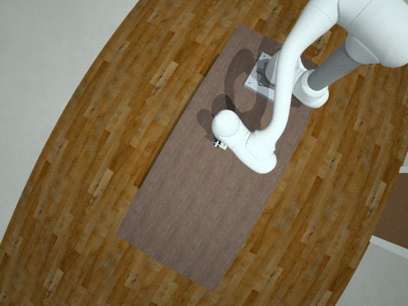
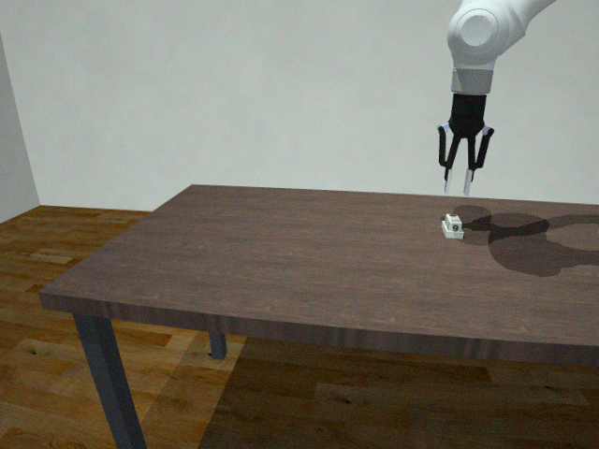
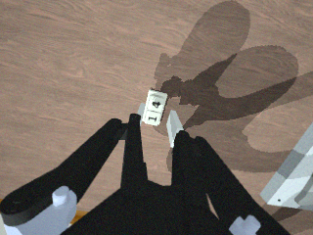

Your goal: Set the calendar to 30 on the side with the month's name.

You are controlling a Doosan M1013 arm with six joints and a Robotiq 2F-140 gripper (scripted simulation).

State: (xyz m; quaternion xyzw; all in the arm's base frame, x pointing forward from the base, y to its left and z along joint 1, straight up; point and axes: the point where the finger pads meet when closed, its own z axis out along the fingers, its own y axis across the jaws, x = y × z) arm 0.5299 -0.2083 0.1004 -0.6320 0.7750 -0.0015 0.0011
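The small white calendar stands on the table. In the exterior view its tray holds the cubes, and a cube shows a 9-like digit on its end face. In the wrist view the two cubes sit side by side; one cube has a 4 on top, the other cube a 1. The month's name and the front digits cannot be made out. My gripper points down, well above the calendar, with its fingers partly open and nothing between them.
The calendar stands on the brown table. The arm's pale base plate is bolted near one end of the table. The arm's shadows fall across the table beside the calendar.
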